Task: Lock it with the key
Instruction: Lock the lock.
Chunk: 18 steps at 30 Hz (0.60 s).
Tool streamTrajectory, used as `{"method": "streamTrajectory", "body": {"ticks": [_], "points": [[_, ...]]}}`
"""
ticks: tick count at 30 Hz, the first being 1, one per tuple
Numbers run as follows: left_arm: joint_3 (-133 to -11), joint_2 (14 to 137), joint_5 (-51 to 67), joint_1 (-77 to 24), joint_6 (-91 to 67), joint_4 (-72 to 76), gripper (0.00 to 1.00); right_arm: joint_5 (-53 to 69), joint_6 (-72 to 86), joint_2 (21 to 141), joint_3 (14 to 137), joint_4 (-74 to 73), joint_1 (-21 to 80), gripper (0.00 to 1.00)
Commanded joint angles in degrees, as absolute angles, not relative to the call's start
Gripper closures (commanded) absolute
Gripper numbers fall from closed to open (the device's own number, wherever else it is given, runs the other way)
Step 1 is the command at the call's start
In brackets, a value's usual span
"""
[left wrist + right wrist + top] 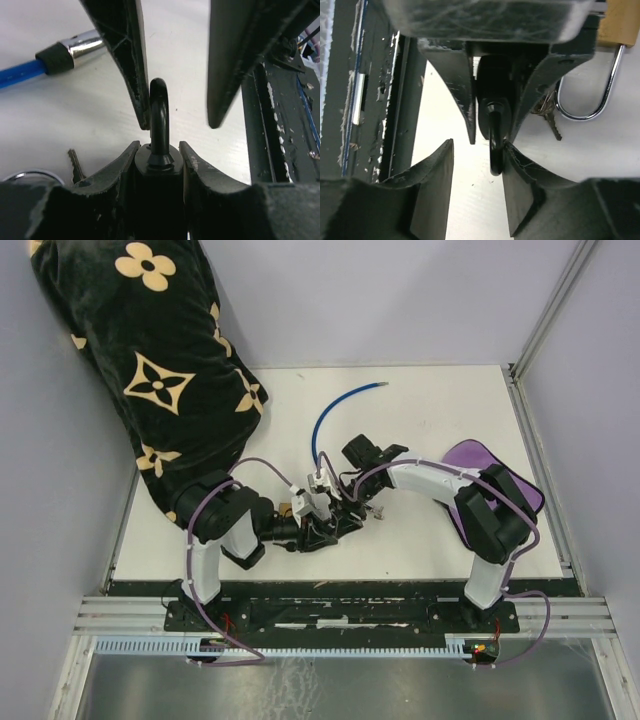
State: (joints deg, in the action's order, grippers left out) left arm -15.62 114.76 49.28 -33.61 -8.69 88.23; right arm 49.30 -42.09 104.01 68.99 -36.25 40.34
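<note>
- The left arm (215,530) sits folded low over the white table (450,400), elbow bent back toward its base and wrist pointing right toward the table's centre.
- The left gripper (159,150) is clenched on a small black padlock (159,200). The lock's body is wedged between both fingers, and its curved black shackle (159,115) sticks out past the fingertips.
- The right arm (440,485) reaches across from the right base, forearm angled left and wrist bent down, meeting the left arm tip to tip.
- The right gripper (477,145) is released, its jaws parted around the shackle. One finger's inner face touches the loop while the other stands clear with bare table showing in the gap.
- A small silver key (74,165) on a metal ring (20,176) lies flat on the table just beside the left gripper, in neither claw and apart from the black padlock.
- A brass padlock with a silver shackle (615,30) rests on the table next to the key.
- A blue cable with a black collar and chrome tip (75,47) curves across the table beyond the grippers.
- A purple cloth (470,455) lies by the right arm, and a black fabric with beige flower patterns (140,350) drapes over the far-left corner.
</note>
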Motion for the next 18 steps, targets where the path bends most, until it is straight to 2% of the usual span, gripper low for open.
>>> {"method": "streamTrajectory", "body": {"ticks": [1,3,7,11,15,18], "points": [[-17.83,112.14,43.04,-34.18,-11.76,99.06,0.97,50.90,-41.02,98.80,74.31,-45.62,39.04,0.48],[-17.72,110.09,42.06,-34.02,-14.02,99.09,0.97,50.21,-40.76,96.36,77.20,-48.11,35.90,0.39],[-17.55,105.71,40.38,-33.74,-18.43,99.11,0.97,51.17,-42.48,92.09,84.38,-56.30,28.59,0.29],[-17.83,100.31,37.20,-33.29,-26.13,99.13,0.97,54.36,-40.65,87.69,85.96,-57.51,23.39,0.27],[-19.42,94.21,28.90,-33.16,-40.14,98.97,0.97,62.01,-26.27,81.36,76.79,-43.63,21.82,0.26],[-21.06,90.39,19.87,-33.15,-50.55,96.35,0.97,66.11,-5.69,76.53,65.98,-18.71,21.58,0.27]]}}
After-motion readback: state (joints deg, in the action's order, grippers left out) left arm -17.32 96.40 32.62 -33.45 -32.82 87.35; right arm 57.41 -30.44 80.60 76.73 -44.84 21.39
